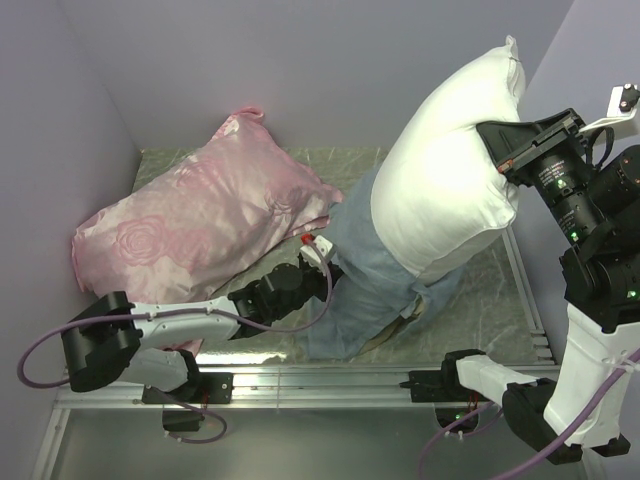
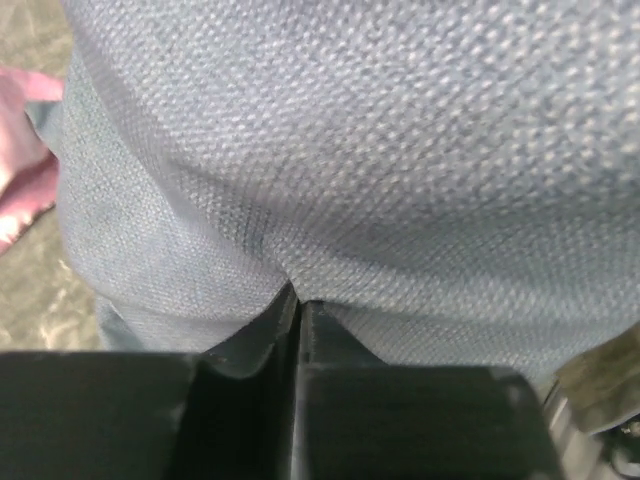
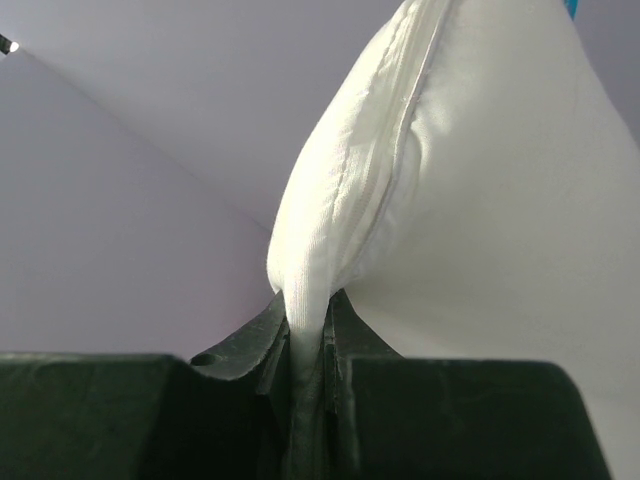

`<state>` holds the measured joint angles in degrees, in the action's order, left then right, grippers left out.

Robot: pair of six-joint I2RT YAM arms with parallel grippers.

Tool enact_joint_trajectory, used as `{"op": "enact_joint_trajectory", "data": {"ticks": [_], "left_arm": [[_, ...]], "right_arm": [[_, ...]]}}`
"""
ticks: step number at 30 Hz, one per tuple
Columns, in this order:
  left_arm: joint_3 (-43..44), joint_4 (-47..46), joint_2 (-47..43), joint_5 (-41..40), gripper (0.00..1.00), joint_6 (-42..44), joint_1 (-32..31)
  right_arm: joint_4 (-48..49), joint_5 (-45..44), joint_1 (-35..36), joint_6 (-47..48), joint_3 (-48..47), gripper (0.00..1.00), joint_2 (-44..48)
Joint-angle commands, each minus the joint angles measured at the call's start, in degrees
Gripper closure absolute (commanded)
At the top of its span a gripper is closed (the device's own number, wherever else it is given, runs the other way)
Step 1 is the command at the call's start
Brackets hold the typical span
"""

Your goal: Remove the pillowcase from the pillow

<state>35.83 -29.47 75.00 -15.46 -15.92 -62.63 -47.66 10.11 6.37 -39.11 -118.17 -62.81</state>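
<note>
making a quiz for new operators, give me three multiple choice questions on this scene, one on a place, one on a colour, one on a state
1. Where does the pink rose-patterned pillow lie?
A. left of the pillowcase
B. right of the pillowcase
C. under the pillowcase

2. What colour is the pillowcase?
A. green
B. yellow
C. blue-grey

3. What state is the right gripper in?
A. wide open
B. shut on the white pillow
C. shut on the pillowcase

Answers:
1 A, the top view shows it on the left, beside the pillowcase.
2 C, the left wrist view shows a blue-grey weave close up.
3 B, the right wrist view shows the white seamed edge pinched in its jaws.
</note>
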Motion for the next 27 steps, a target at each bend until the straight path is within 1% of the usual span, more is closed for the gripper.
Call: {"op": "enact_joint_trajectory", "data": {"ticks": [1,2,3,6,7,10,12,13,17,19,24,27], "left_arm": [[2.0,-2.3,1.1,-3.0,1.0,-0.1,-0.1],[1.7,-2.3,1.2,-4.0,1.0,-0.9,-0.2],[1.2,-2.3,1.0,-6.7,1.0,-1.7,-0.2],[-0.1,1.0,1.5,-12.3,1.0,-5.9,-0.2],[-0.2,2.5,2.2,-15.9,1.0,-7.5,-0.2],[1.0,8.6,6.2,-20.3,1.0,-16.8,0.1],[1.5,12.2,10.6,-20.9,1.0,-21.1,0.3],[1.5,12.5,12.0,-20.7,1.0,-23.2,0.5],[1.0,12.8,19.0,-15.5,1.0,-33.1,2.3],[2.1,14.2,21.1,-13.3,1.0,-35.9,3.3],[2.1,12.6,24.6,-4.5,1.0,-39.0,6.3],[3.8,15.6,24.4,-4.4,1.0,-38.2,6.8]], "right_arm": [[15.7,-0.1,-0.4,-1.8,-2.9,1.0,1.6],[15.8,-0.2,-0.4,-1.7,-3.0,1.0,1.7],[15.6,-0.4,-0.4,-1.6,-3.1,1.0,1.7],[15.2,-0.8,-0.5,-1.2,-3.8,1.0,1.5],[15.1,-1.1,-0.4,-1.3,-4.3,1.0,1.5],[15.0,-1.5,-0.4,-1.5,-5.8,1.0,1.0],[15.4,-2.3,-0.3,-1.7,-6.1,1.0,1.3],[15.3,-2.6,-0.4,-1.8,-6.5,1.0,1.1],[13.8,-4.7,-0.4,-0.9,-9.8,1.0,0.6],[13.3,-5.4,-0.4,-0.5,-10.4,1.0,0.4],[13.5,-6.8,-0.4,-0.1,-11.6,1.0,0.8],[13.5,-8.0,-0.4,0.0,-12.5,1.0,0.6]]}}
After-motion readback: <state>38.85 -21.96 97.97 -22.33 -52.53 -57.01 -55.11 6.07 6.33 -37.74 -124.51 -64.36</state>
